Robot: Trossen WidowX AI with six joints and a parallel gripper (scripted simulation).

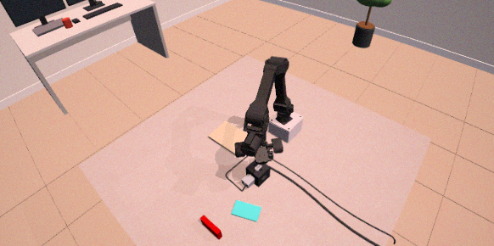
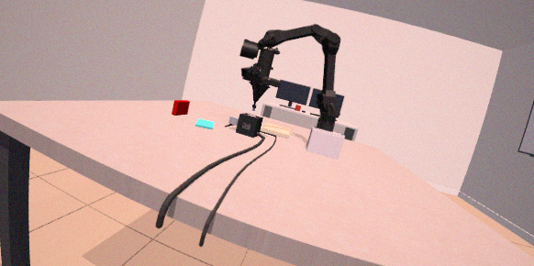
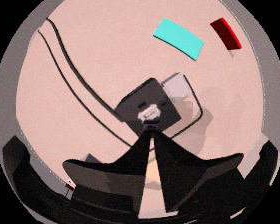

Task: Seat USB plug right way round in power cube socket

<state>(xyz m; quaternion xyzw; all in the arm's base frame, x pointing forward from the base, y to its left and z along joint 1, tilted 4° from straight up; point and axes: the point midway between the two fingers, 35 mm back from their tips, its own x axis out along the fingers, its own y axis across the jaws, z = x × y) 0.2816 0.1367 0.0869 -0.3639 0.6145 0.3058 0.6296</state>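
The black power cube point(image 1: 254, 175) point(image 2: 244, 125) point(image 3: 128, 107) stands on the table. Its top carries a pale patch point(image 1: 258, 167) point(image 3: 149, 114) with dark slots around it; which slot is the plug's socket I cannot tell. My gripper point(image 1: 260, 161) point(image 2: 254, 103) point(image 3: 151, 133) is shut, pointing down just above the cube's top. A tiny light tip of the USB plug point(image 2: 254, 109) shows below the fingertips, apart from the cube in the exterior view. The fingers hide most of the plug, and which way round it is turned cannot be made out.
A grey plug point(image 1: 248, 181) point(image 2: 233, 121) point(image 3: 176, 88) with a looped cable is at the cube's side. Two cables run to the table edge. A cyan slab point(image 1: 246, 210) point(image 2: 205, 124) point(image 3: 179, 39), a red block point(image 1: 210, 226) point(image 2: 180, 107) point(image 3: 225, 34) and a tan board point(image 1: 225, 135) lie nearby.
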